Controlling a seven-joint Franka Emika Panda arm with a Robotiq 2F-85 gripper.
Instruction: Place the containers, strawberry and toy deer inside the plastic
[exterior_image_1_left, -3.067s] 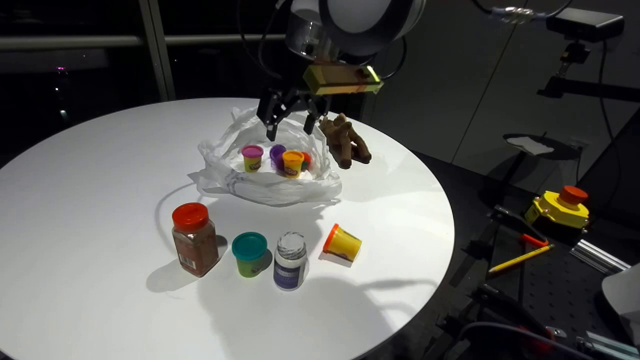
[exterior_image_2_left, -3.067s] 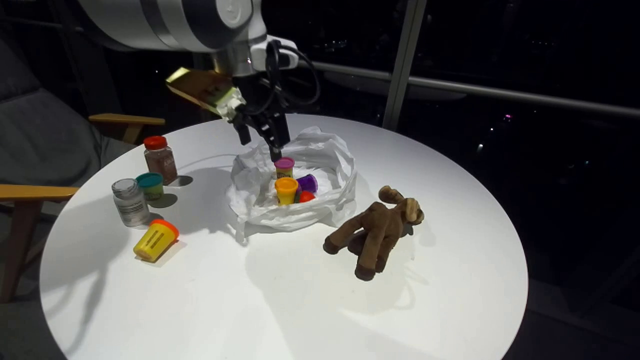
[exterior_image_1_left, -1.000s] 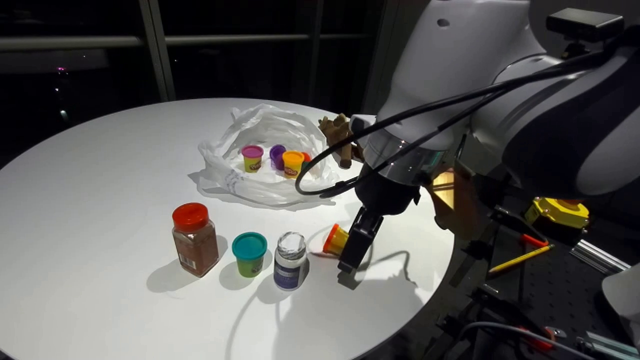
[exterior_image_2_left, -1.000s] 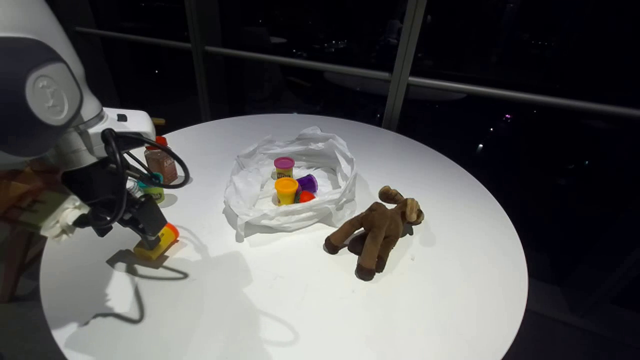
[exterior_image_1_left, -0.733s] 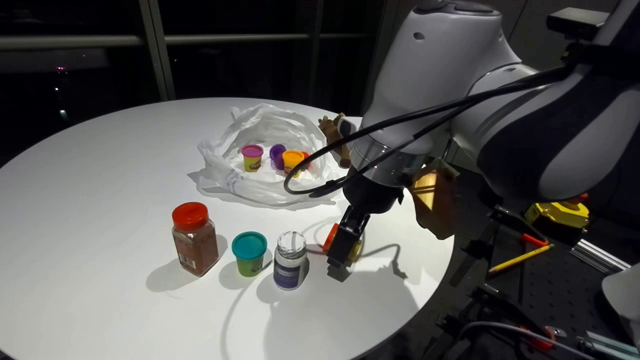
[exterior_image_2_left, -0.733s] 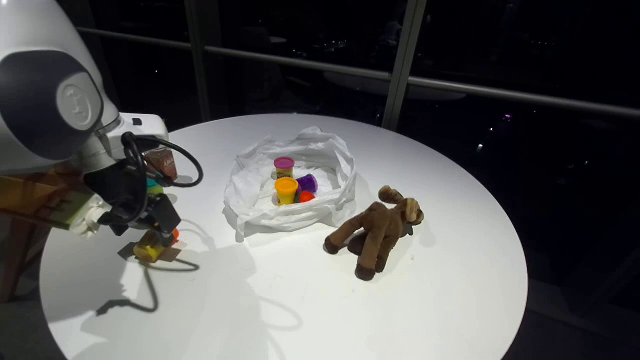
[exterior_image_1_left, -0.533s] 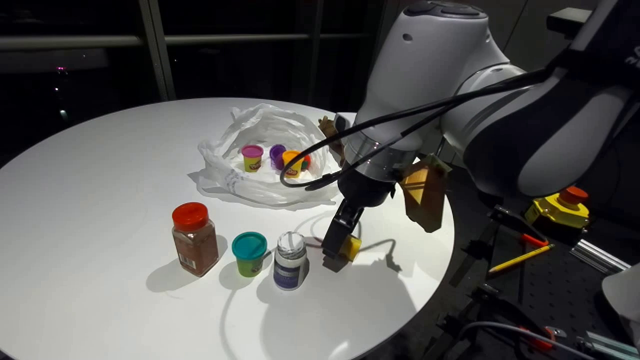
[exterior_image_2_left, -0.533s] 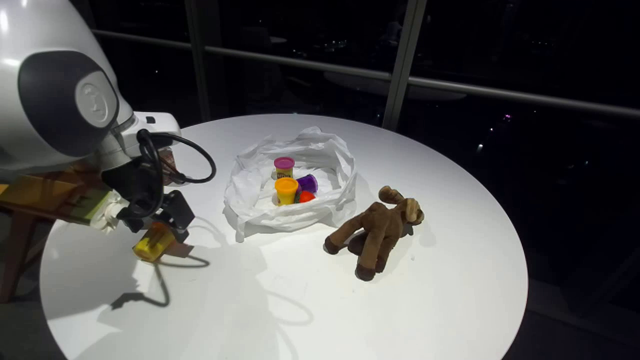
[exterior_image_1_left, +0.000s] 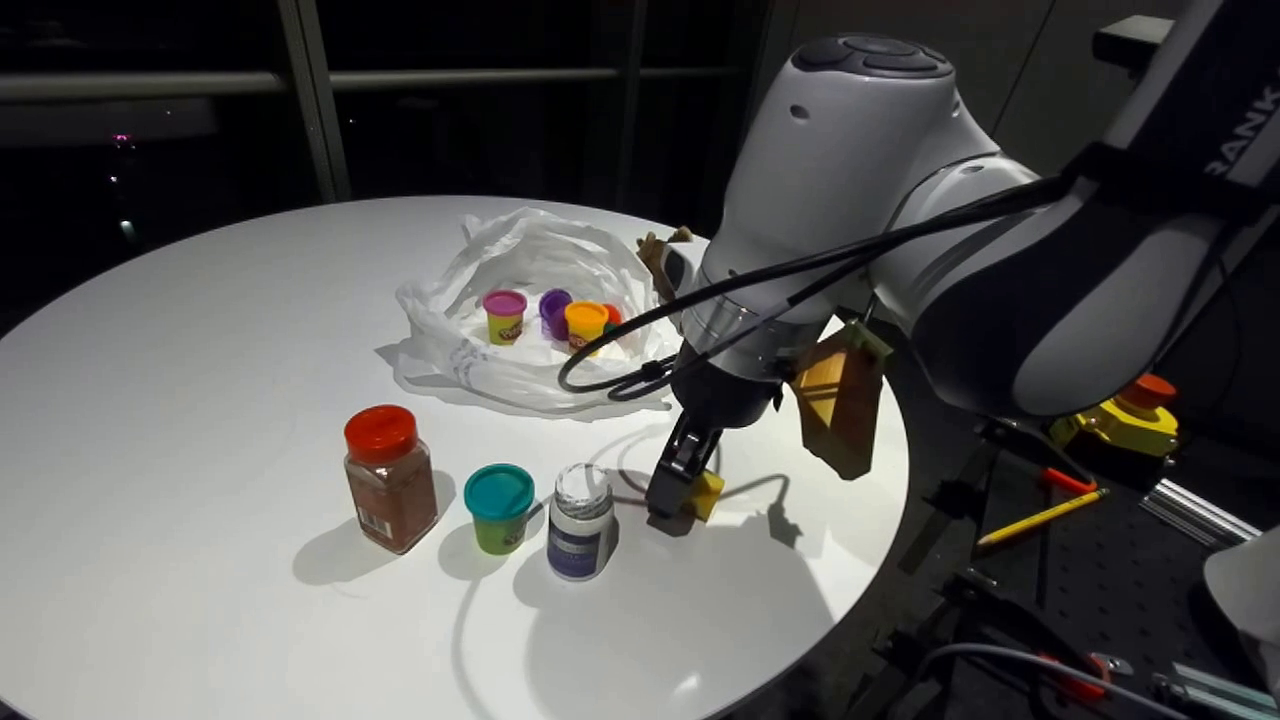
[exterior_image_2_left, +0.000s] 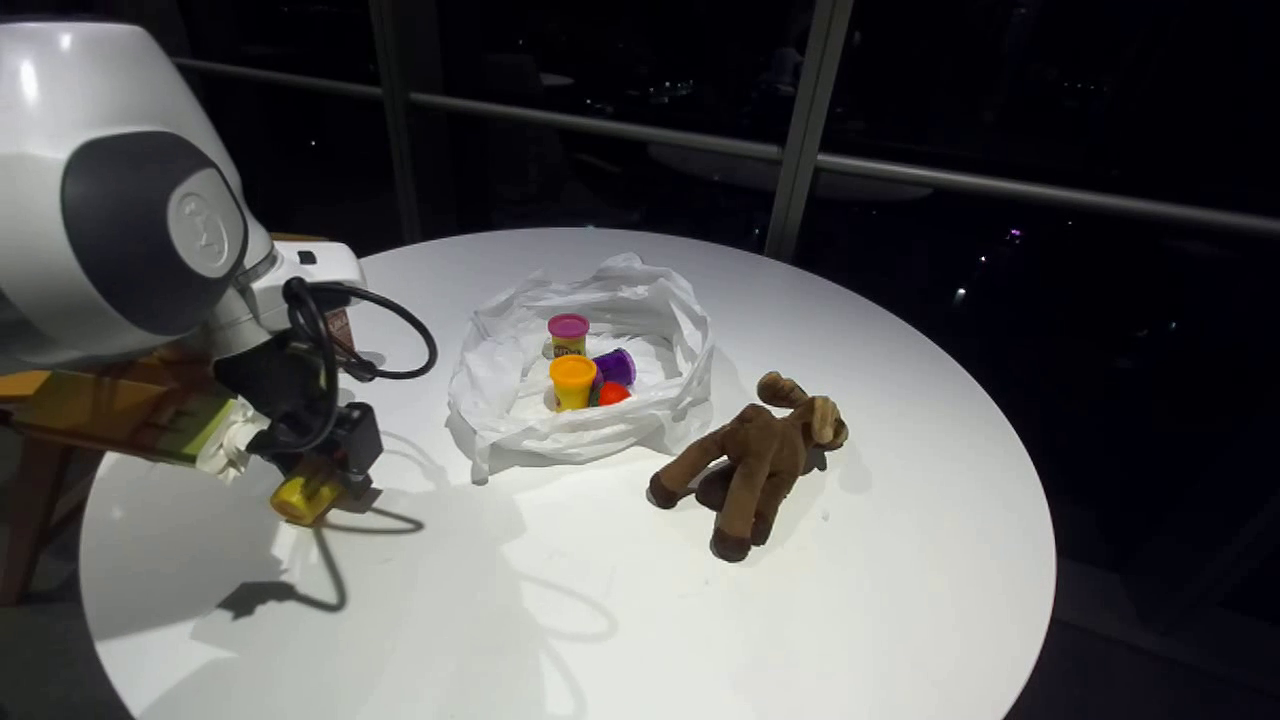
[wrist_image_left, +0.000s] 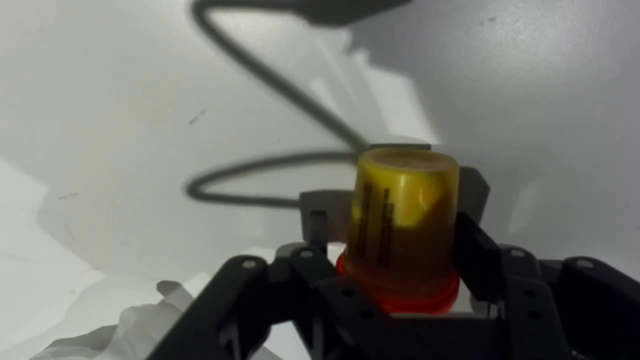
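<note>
Yellow container (wrist_image_left: 405, 210), red-orange lid on, looks to be on its side on the bench (exterior_image_2_left: 880, 600), outside the plastic bag (exterior_image_2_left: 600, 440) and well apart from it. Claw (wrist_image_left: 395, 234) is down around it, one finger each side, gap only a bit wider than the container; one finger looks right against it, can't tell if the other presses too, so no confirmed grip. No lift visible. I read this as the grasp step for this one. Bag is open at the top and already holds the pink-lidded container (exterior_image_2_left: 569, 335), purple container (exterior_image_2_left: 615, 368), orange container (exterior_image_2_left: 573, 384) and strawberry (exterior_image_2_left: 613, 394); call it about half done. Outside the bag, same side as the yellow one: white-capped bottle (exterior_image_1_left: 580, 522), teal-lidded container (exterior_image_1_left: 499, 508), red-lidded jar (exterior_image_1_left: 391, 480), all upright. Toy deer (exterior_image_2_left: 752, 450) is outside too, on a different side of the bag, near it, not touching. Next move should be: squeeze until both fingers seat, lift straight up, clear the bag's rim, lower into its mouth, release. Watch the tapered wall, it could slip toward the base; the bag's thin film could snag a finger, so I'd aim for mid-mouth.
</note>
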